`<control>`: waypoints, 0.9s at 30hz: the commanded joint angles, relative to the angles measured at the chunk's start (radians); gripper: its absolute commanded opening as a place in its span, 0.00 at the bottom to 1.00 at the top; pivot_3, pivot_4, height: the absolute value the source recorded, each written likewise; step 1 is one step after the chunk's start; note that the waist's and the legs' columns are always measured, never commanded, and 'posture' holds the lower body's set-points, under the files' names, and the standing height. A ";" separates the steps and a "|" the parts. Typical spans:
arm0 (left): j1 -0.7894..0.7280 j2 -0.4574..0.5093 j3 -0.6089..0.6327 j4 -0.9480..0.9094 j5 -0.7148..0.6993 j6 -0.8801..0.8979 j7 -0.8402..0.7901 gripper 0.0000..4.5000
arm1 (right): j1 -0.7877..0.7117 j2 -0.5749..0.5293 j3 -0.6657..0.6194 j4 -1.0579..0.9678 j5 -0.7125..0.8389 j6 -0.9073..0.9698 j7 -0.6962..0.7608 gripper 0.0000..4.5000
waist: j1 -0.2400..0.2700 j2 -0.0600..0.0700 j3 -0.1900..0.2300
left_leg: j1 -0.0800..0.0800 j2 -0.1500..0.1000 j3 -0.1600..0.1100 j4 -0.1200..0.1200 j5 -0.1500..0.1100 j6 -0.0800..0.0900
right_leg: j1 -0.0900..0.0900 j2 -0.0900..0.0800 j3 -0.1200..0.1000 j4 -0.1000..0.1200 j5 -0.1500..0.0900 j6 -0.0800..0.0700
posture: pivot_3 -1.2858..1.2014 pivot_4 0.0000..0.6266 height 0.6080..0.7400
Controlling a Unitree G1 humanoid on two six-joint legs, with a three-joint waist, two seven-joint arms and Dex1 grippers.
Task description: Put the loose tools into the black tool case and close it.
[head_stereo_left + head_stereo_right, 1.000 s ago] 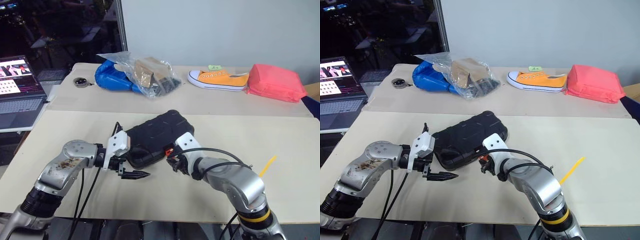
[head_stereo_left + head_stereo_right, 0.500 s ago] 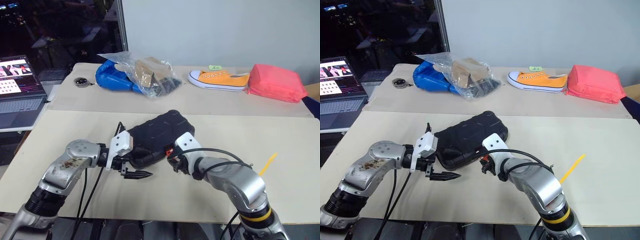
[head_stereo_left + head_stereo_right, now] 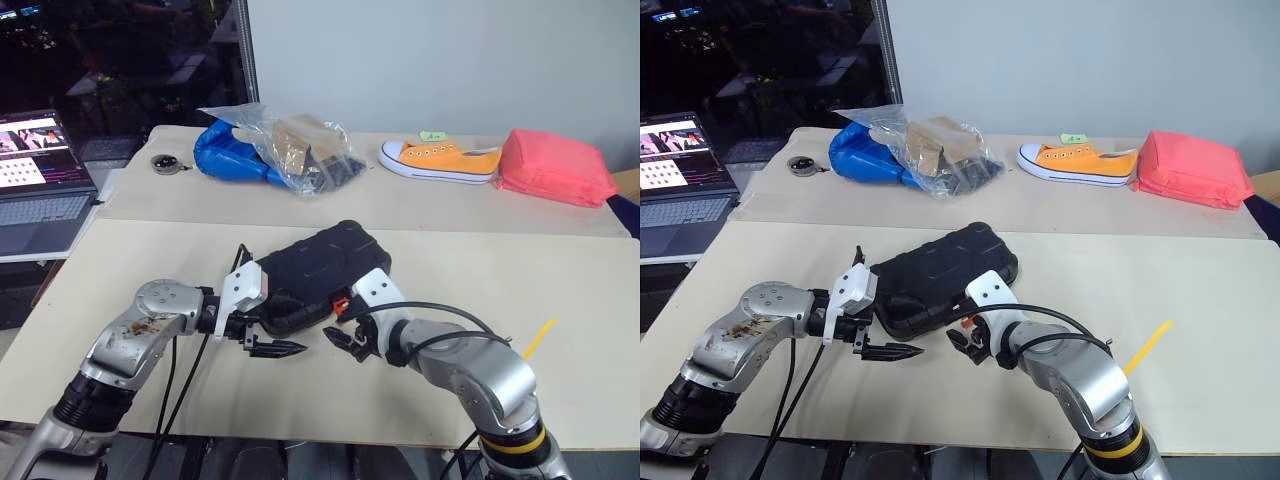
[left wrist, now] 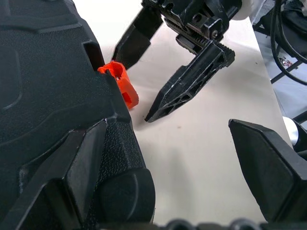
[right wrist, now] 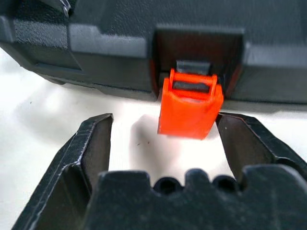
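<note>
Beige tabletop [image 3: 150, 250] carries the black tool case [image 3: 315, 272], lid down, lying with its long axis slanting from the near left to the far right. Its orange latch [image 5: 189, 110] hangs open off the near long edge. The right gripper [image 3: 350, 342] is directly in front of the latch, jaws apart and straddling it without touching. The left gripper [image 3: 272, 348] sits at the case's near-left corner, jaws wide, one finger [image 4: 91, 167] against the shell. The right is nearer the latch; bare table lies on the case's near side. No loose tools are visible.
</note>
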 commanded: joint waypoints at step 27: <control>0.016 0.001 -0.036 0.016 0.023 0.033 -0.001 0.97 | 0.119 0.045 0.004 0.046 -0.057 -0.225 -0.013 0.66 | -0.001 0.000 0.000 | 0.001 0.000 0.000 0.000 0.000 0.000 | 0.001 0.000 0.000 0.000 -0.001 0.002 | 0.52 0.24 1.00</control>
